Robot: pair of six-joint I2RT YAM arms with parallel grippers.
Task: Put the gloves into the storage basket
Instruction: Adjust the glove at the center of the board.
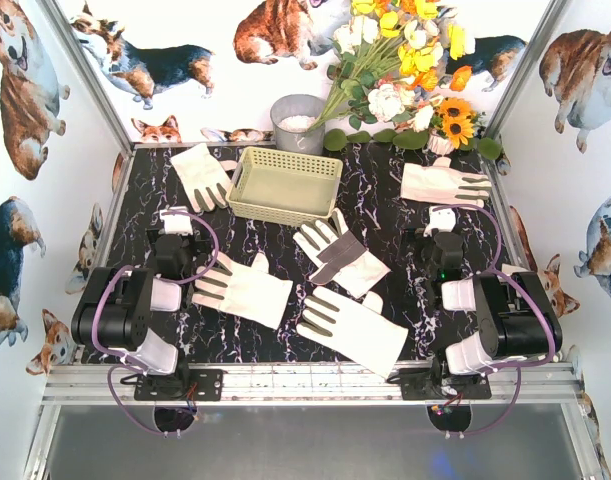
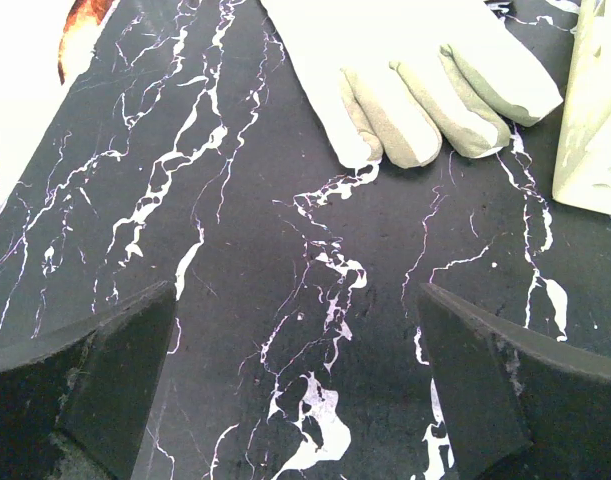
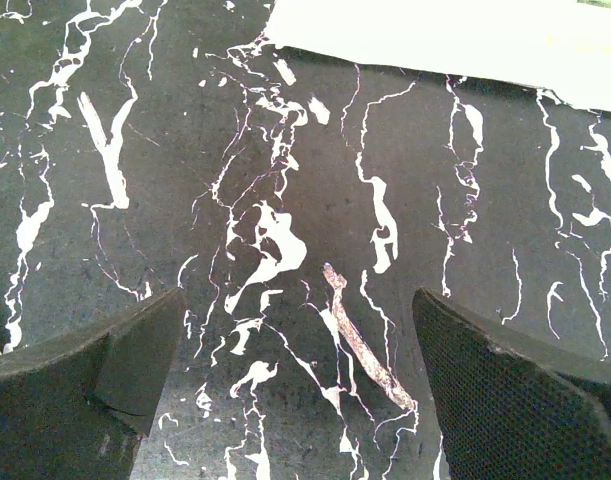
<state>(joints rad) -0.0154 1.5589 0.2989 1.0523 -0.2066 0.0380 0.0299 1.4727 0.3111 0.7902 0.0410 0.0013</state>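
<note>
I read both jaws wide | five cream-white fabric gloves [image 1: 247, 288] on black marbled desk [image 1: 385, 225], outside pale-yellow lattice plastic basket [image 1: 281, 212]

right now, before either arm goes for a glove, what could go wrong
The centre glove and the near glove lie close together; pinching one may drag the other.
The far-left glove lies right beside the storage basket; reaching for it could shove the basket.
</note>
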